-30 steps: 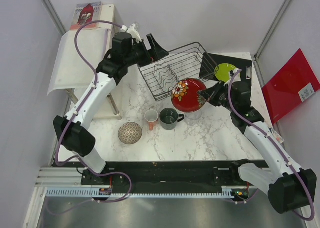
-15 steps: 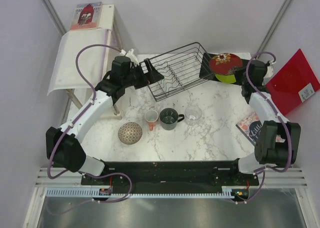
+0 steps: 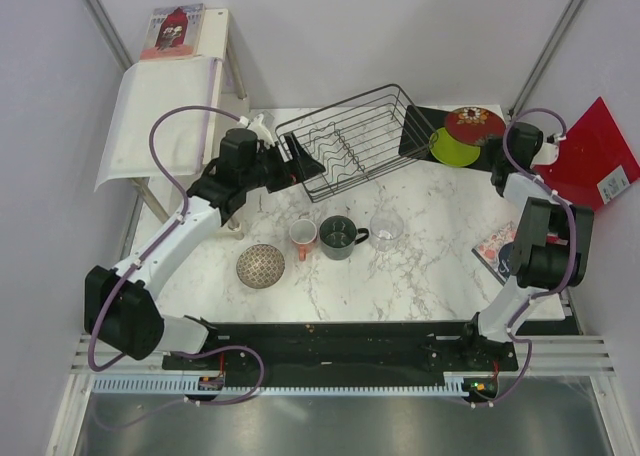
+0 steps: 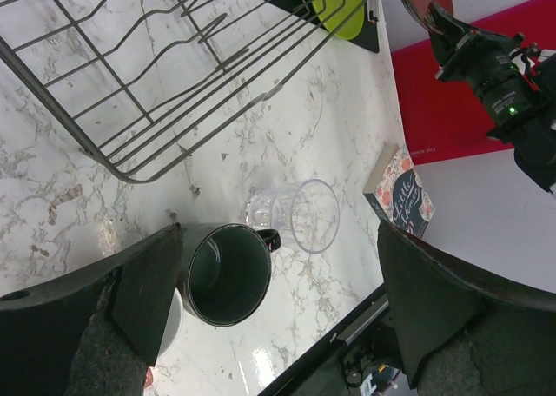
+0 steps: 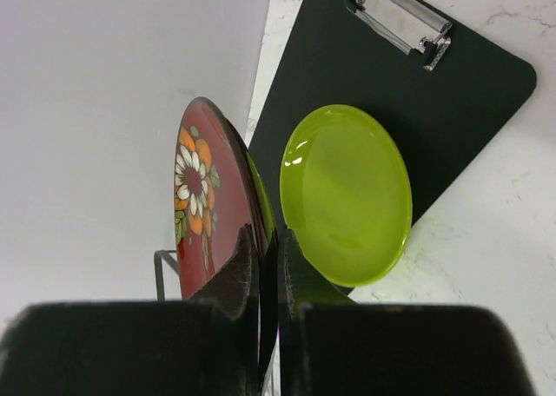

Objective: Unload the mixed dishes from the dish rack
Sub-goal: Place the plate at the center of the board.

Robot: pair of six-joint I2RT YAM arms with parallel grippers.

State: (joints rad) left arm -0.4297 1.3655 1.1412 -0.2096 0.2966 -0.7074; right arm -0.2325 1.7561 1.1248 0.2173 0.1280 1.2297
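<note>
The dish rack (image 3: 345,141) stands empty at the back of the table; its wires fill the top of the left wrist view (image 4: 174,66). My right gripper (image 3: 496,138) is shut on the rim of the dark red patterned bowl (image 3: 474,124), held on edge (image 5: 204,196) above the black clipboard, beside the lime-green plate (image 3: 452,148) (image 5: 347,192). My left gripper (image 3: 303,157) is open and empty at the rack's left end. On the table in front stand the brown patterned bowl (image 3: 260,266), orange-red cup (image 3: 303,238), dark grey mug (image 3: 338,236) (image 4: 228,274) and clear glass (image 3: 386,228) (image 4: 300,215).
The black clipboard (image 3: 425,126) lies at the back right under the plate. A book (image 3: 497,246) lies at the right edge, and a red board (image 3: 580,166) leans beyond it. A white shelf stand (image 3: 170,106) stands at the back left.
My right arm has swung the red bowl from the middle of the table to the back right, over the clipboard. My left gripper has drawn slightly down along the rack's left end.
</note>
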